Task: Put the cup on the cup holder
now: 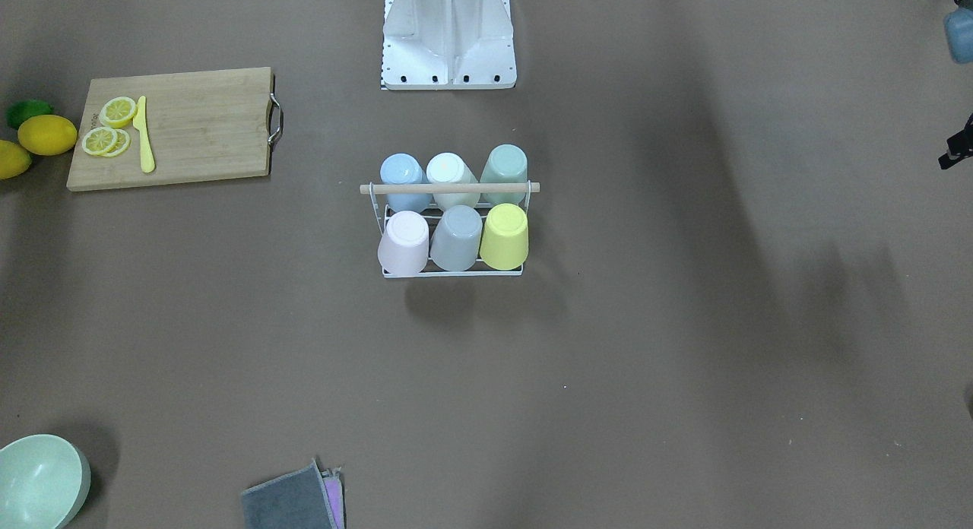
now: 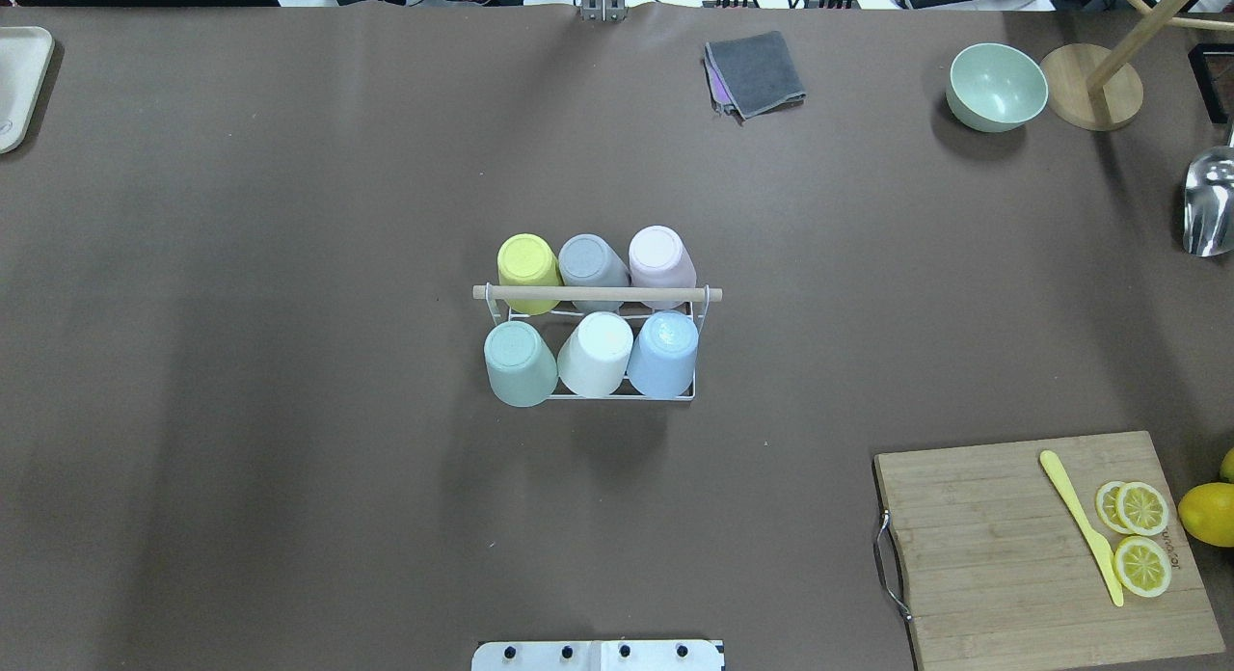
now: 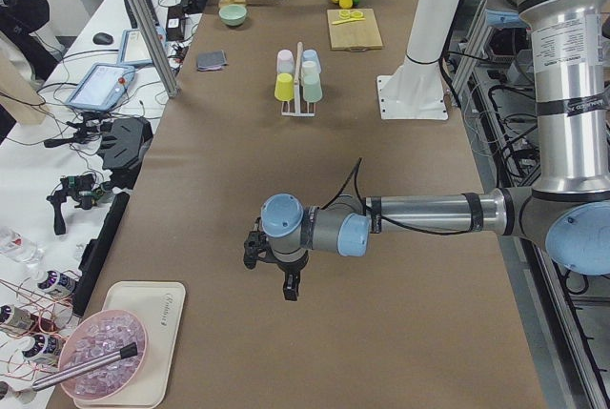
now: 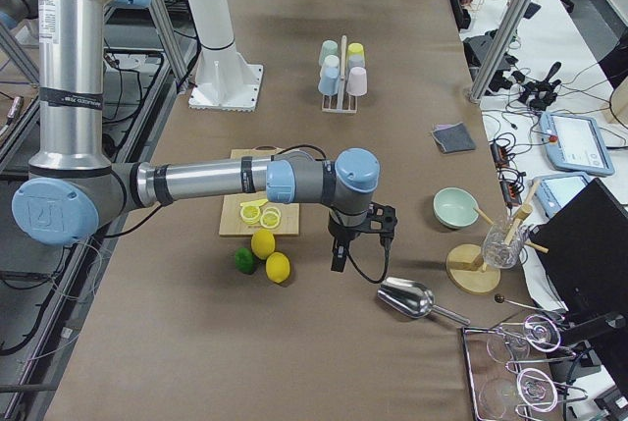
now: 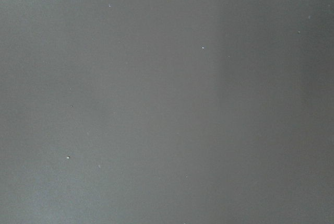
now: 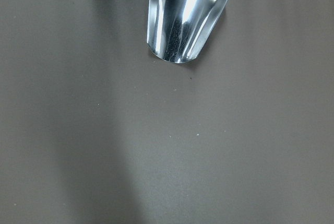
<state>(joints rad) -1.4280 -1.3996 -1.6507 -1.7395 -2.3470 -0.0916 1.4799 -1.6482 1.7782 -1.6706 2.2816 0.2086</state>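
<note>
cup holder (image 2: 598,293): is showing white wire, pale wooden rod
far cups (image 2: 590,259): are showing yellow, grey, pink
near cups (image 2: 598,351): are showing mint, white, pale blue
table (image 2: 289,362): is showing plain brown

The arms (image 3: 419,214) are silver tubes with pale blue joint caps (image 3: 282,215), thin black cables (image 3: 353,175) and a white bolted pedestal (image 1: 448,35).

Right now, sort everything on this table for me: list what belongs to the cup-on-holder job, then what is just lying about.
Job: cup holder; the yellow cup, grey cup, pink cup, green cup, white cup and blue cup, all upturned on it.

Lying about: cutting board, lemon slices, yellow knife, whole lemon, green bowl, grey cloth, metal scoop.
</note>
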